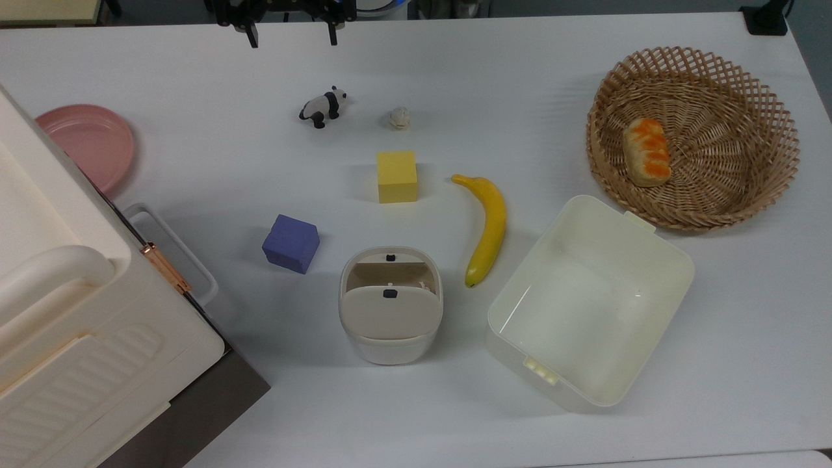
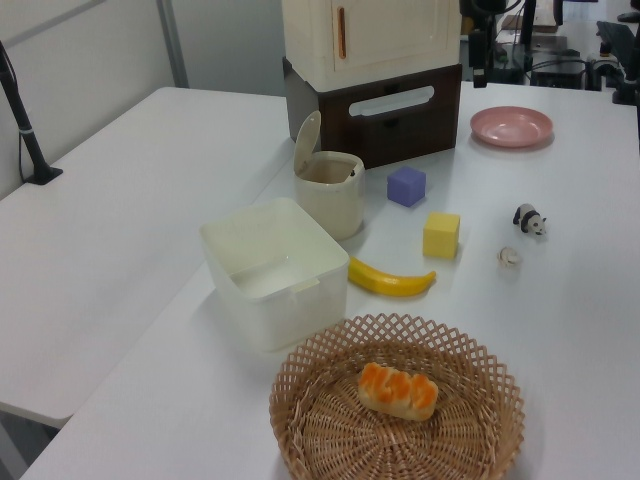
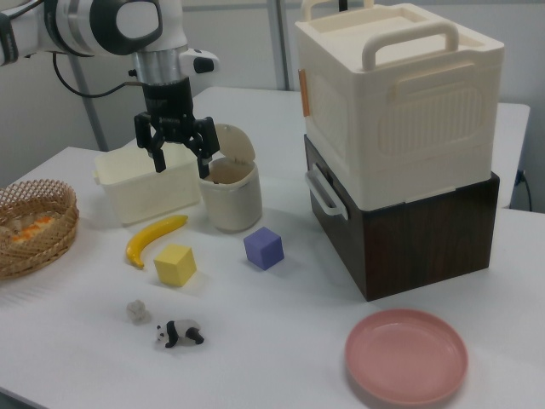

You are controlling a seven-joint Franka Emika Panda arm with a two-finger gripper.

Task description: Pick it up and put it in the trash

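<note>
The tiny off-white wrinkly lump (image 1: 400, 117) lies on the white table, to the right of a panda figurine (image 1: 323, 107) in the top view. It also appears as the lump (image 2: 509, 256) and the lump (image 3: 136, 310), in front of the yellow cube. The trash can (image 1: 390, 302) is a small cream bin with its lid tipped open, also seen as the trash can (image 3: 232, 192). My gripper (image 1: 291, 36) hangs open and empty near the top view's upper edge, well apart from the lump. In the right view the gripper (image 3: 182, 162) hovers high above the table.
Around the lump lie a yellow cube (image 1: 396, 177), a purple cube (image 1: 290, 243) and a banana (image 1: 487, 227). A cream open box (image 1: 676, 260) and a wicker basket (image 1: 773, 110) holding bread stand at the top view's right. A pink plate (image 1: 88, 140) and a tall cabinet (image 3: 400, 145) are opposite.
</note>
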